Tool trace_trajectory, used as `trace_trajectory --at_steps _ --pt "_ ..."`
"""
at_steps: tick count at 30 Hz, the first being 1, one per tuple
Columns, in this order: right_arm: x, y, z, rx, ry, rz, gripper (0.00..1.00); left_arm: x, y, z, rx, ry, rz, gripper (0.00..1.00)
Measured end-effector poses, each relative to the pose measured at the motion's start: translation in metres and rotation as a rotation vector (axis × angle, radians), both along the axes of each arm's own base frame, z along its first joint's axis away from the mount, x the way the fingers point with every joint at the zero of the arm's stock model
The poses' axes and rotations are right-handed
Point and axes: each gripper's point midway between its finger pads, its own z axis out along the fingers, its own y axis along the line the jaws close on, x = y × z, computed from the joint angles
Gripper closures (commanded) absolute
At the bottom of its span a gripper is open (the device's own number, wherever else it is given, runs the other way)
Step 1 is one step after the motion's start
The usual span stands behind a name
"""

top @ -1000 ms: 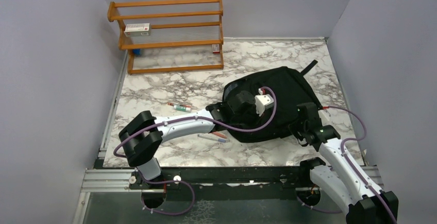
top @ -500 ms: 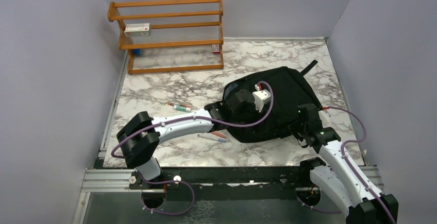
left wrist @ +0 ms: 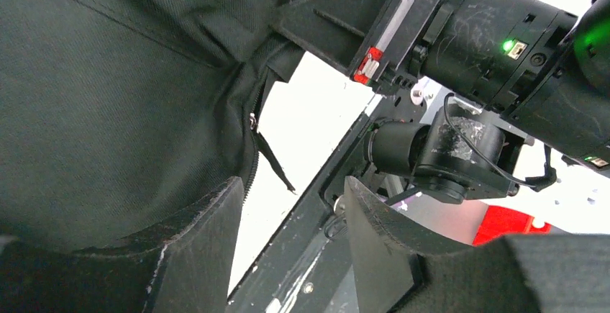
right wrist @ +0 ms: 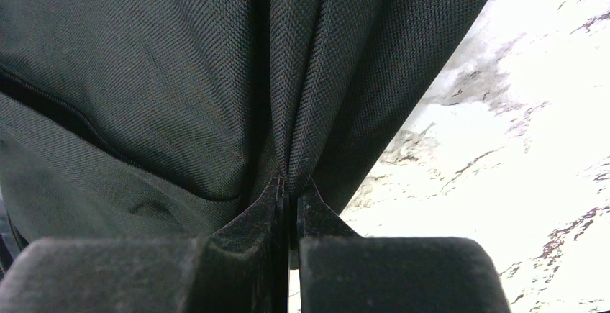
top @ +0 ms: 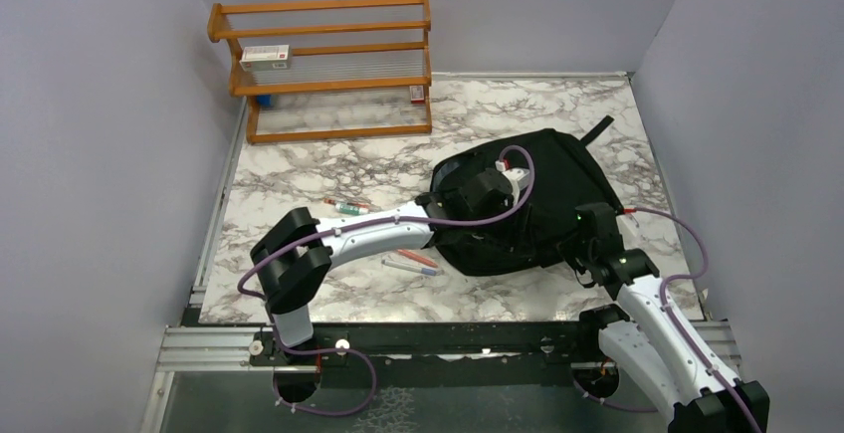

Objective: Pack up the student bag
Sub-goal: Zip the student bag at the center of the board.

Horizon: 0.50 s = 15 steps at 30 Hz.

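The student bag (top: pixel 552 179), a large black fabric backpack, lies on the marble table at centre right. My left gripper (top: pixel 495 194) hovers over its middle. In the left wrist view this gripper (left wrist: pixel 291 192) stands open with nothing between its fingers, and the bag's fabric (left wrist: pixel 108 97) and zipper (left wrist: pixel 253 120) are to its left. My right gripper (top: pixel 587 241) sits at the bag's near right edge. In the right wrist view that gripper (right wrist: pixel 291 183) is shut on a raised fold of the bag (right wrist: pixel 144 75).
Pens lie on the marble left of the bag: one pair (top: pixel 345 206) farther back and two (top: pixel 413 263) near the front. A wooden shelf (top: pixel 328 65) stands at the back left, holding a small box (top: pixel 265 54). Grey walls close in both sides.
My left gripper has opened and the left arm has stretched to the right, farther over the bag. The right gripper keeps its pinch on the fabric, barely shifted.
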Motion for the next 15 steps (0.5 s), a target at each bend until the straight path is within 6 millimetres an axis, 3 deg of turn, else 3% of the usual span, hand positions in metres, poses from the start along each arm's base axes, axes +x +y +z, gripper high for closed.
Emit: trace_trajectory --at_steps 15 --pt "0.000 0.000 0.000 0.001 -0.004 0.000 0.99 -0.038 -0.011 -0.020 0.040 0.094 -0.045 0.45"
